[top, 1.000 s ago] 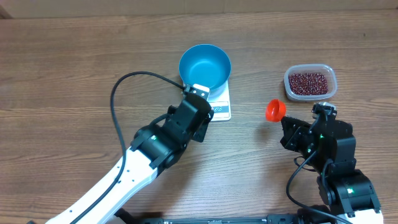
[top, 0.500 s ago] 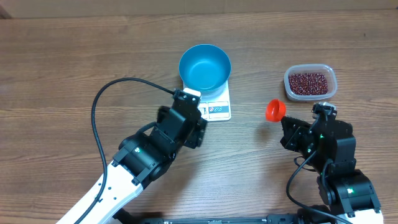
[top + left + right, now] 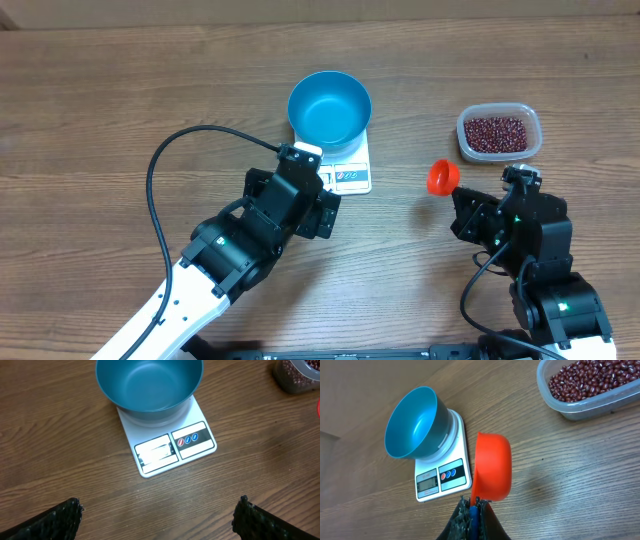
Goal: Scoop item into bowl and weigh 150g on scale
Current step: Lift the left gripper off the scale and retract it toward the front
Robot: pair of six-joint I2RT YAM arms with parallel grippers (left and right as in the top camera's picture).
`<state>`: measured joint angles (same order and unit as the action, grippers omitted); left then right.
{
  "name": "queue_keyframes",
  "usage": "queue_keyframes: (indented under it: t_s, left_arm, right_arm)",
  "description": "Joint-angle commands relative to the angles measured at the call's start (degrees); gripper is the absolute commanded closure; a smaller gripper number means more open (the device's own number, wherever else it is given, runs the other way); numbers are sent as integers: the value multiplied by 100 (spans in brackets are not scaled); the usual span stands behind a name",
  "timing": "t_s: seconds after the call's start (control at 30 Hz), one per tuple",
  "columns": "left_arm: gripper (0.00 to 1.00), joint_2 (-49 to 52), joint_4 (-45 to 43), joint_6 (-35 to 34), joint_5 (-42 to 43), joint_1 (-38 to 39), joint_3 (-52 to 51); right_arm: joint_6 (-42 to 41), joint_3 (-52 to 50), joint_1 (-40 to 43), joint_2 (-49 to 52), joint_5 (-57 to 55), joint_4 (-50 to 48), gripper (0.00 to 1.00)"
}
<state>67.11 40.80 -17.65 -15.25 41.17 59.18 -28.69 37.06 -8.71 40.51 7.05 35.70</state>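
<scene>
The empty blue bowl [image 3: 329, 108] [image 3: 150, 385] stands on the white scale [image 3: 350, 176] [image 3: 172, 447], whose display faces the near side. My left gripper [image 3: 300, 192] [image 3: 156, 507] hovers over bare table just in front of the scale, jaws wide open and holding nothing. The red-brown beans [image 3: 495, 131] [image 3: 590, 380] fill a clear tub at the right. My right gripper [image 3: 462, 200] [image 3: 474, 502] is shut on the blue handle of the orange scoop [image 3: 443, 177] [image 3: 492, 467]. The scoop is held empty above the table between the scale and the tub.
The clear tub [image 3: 531, 118] [image 3: 295, 375] sits at the far right of the wooden table. A black cable [image 3: 165, 190] loops up from the left arm over the table's left half.
The left gripper has gone from shut to wide open. Its arm drew back from the scale's front edge toward the near left. The right arm and scoop have not moved.
</scene>
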Motion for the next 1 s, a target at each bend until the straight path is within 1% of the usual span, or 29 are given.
queue_keyframes:
  t_s: [0.0,0.33,0.6,0.73,0.97]
  left_arm:
    - [0,-85,11,-39,9,11,-15]
    - [0,-85,9,-39,11,11,-15]
    - [0,-87,232,-2,44,11,-15]
    - [0,-157,229,146,24,13,-15]
    - [0,-708,33,479,-170,227,-46]
  right_arm:
    - [26,166,-17,-20,-31,-24,96]
    - [26,166,-17,-20,-13,-22,96]
    - [26,166,-17,-20,7,-20,96]
    - [26,166,-17,-20,7,-22,96]
    - [26,166,-17,-20,7,-24,96]
